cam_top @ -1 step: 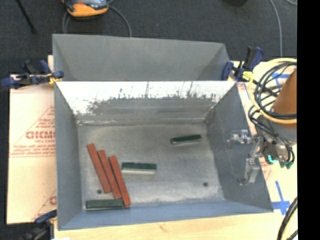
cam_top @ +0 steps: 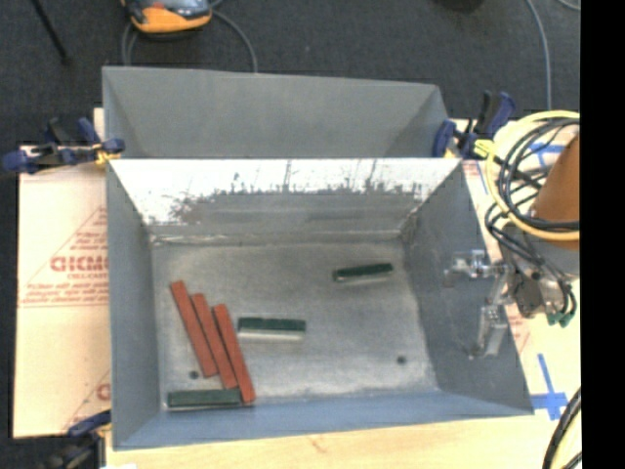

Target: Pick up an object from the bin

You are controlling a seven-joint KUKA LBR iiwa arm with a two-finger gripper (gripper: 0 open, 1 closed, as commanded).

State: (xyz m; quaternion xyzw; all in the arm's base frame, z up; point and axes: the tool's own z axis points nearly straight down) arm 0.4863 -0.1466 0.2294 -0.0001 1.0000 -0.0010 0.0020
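Note:
My gripper (cam_top: 467, 307) hangs over the bin's right sloping wall, open, with nothing between its fingers. The loose thing closest to it is a dark green flat bar (cam_top: 363, 274), lying on the bin floor to its left, right of centre. A second green bar (cam_top: 270, 327) lies near the middle of the floor, well apart from the gripper.
Three red-brown bars (cam_top: 210, 340) lie side by side, slanted, at the floor's left. Another green bar (cam_top: 203, 398) lies across their lower ends in the front left corner. The arm with its looped cables stands beyond the bin's right rim.

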